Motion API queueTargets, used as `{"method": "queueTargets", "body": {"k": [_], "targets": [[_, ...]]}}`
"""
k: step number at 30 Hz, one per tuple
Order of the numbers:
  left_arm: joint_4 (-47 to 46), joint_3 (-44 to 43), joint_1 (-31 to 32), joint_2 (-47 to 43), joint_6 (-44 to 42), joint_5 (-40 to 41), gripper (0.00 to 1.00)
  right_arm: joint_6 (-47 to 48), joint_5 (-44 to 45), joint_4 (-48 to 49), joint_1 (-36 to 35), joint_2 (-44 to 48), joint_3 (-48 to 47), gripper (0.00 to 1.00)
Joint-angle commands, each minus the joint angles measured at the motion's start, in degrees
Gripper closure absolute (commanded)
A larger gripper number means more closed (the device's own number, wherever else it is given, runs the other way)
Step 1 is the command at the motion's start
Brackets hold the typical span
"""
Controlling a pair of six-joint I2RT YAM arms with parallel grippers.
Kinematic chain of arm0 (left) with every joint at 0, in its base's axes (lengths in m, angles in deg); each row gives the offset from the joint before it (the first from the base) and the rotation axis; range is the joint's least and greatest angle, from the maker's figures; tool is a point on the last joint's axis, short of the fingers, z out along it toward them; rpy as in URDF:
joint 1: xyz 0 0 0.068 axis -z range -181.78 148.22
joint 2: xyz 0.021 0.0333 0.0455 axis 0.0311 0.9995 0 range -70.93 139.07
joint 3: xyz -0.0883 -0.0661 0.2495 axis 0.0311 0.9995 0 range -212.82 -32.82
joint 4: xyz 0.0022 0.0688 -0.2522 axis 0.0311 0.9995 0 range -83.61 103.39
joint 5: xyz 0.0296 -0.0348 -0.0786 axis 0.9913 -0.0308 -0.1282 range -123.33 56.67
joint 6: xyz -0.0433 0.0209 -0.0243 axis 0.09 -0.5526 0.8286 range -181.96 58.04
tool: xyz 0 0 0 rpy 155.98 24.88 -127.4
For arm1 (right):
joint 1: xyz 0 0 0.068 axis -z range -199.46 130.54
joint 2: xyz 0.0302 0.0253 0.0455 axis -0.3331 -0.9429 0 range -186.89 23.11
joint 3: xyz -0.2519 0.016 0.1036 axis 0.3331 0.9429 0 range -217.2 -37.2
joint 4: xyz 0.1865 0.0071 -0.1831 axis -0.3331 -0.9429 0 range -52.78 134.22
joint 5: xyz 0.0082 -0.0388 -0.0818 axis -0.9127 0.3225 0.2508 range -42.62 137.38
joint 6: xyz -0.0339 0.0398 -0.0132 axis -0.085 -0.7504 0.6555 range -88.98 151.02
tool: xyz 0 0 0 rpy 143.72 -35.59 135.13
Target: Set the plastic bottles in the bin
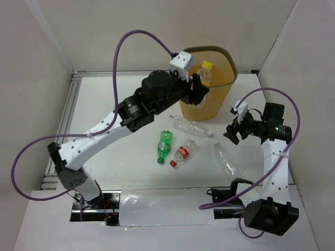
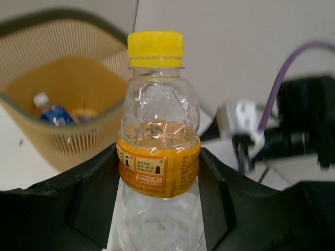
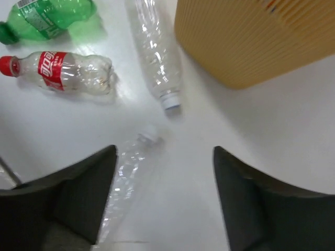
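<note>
My left gripper (image 1: pixel 200 89) is shut on an orange-labelled, yellow-capped bottle (image 1: pixel 205 73) and holds it upright at the near left rim of the orange mesh bin (image 1: pixel 214 102). The left wrist view shows this bottle (image 2: pixel 157 130) between my fingers, and the bin (image 2: pixel 63 78) with a blue-labelled bottle (image 2: pixel 52 112) inside. On the table lie a green bottle (image 1: pixel 165 145), a red-labelled bottle (image 1: pixel 183 152) and two clear bottles (image 1: pixel 191 126) (image 1: pixel 226 159). My right gripper (image 1: pixel 234 130) is open and empty above the nearer clear bottle (image 3: pixel 125 178).
White walls close in the table on three sides. An aluminium rail (image 1: pixel 65 115) runs along the left edge. Purple cables (image 1: pixel 120 47) loop over both arms. A clear sheet (image 1: pixel 162 206) lies at the near edge between the arm bases.
</note>
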Motion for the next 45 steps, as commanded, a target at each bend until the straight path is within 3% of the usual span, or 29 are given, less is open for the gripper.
{"method": "queueTargets", "body": {"k": [1, 5, 11, 13, 14, 17, 25, 28, 31, 32, 35, 38, 45], "targets": [[-10.3, -6.2, -4.9, 6.9, -5.3, -5.4, 0.83, 7.5, 3.0, -5.0, 0.3, 0.2, 3.0, 0.12], [-20.5, -10.7, -9.2, 14.1, -3.0, -5.2, 0.8, 9.5, 4.1, -6.1, 0.3, 1.3, 4.3, 0.06], [-34.7, -17.0, -12.3, 25.5, -4.0, 3.8, 0.52, 8.0, 5.3, -6.2, -0.2, 1.8, 6.0, 0.0], [-34.1, -22.0, -12.8, 29.8, -5.0, 4.4, 0.45, 7.3, 6.2, -6.2, -0.3, 1.8, 6.9, 0.0], [-30.7, -25.2, -12.8, 32.1, -5.6, 5.1, 0.31, 7.3, 6.8, -5.7, -0.3, 2.4, 7.6, 0.0], [-27.6, -34.0, -13.4, 38.6, -8.0, 5.6, 0.0, 6.0, 8.1, -5.1, -0.3, 3.7, 10.0, 0.0], [-27.6, -31.7, -13.9, 31.7, -9.2, 4.5, 0.0, 4.0, 11.6, -1.1, -0.8, 2.5, 13.2, 0.0], [-27.1, -23.1, -12.3, 20.8, -11.9, 5.7, 0.0, 2.9, 12.9, 0.0, -1.3, -0.3, 14.5, 0.0], [-25.5, -7.5, -9.9, 10.1, -13.3, 6.9, 0.0, 2.2, 13.4, 1.4, -3.3, -3.6, 15.6, 0.0], [-24.2, 0.7, -9.2, 3.1, -12.8, 8.5, 0.0, 1.4, 13.4, 1.4, -4.4, -4.4, 15.6, 0.0], [-18.6, 14.0, -6.3, -6.8, -10.0, 11.4, 0.0, -2.3, 14.9, 4.7, -7.9, -6.8, 16.9, 0.0], [-12.7, 34.2, -3.9, -18.3, -3.3, 17.1, 0.0, -7.4, 18.3, 9.1, -12.7, -9.4, 18.3, 0.0], [2.2, 52.5, 0.3, -33.9, 10.5, 23.3, 0.0, -20.9, 34.3, 21.8, -19.7, -15.8, 21.8, 0.03]]}}
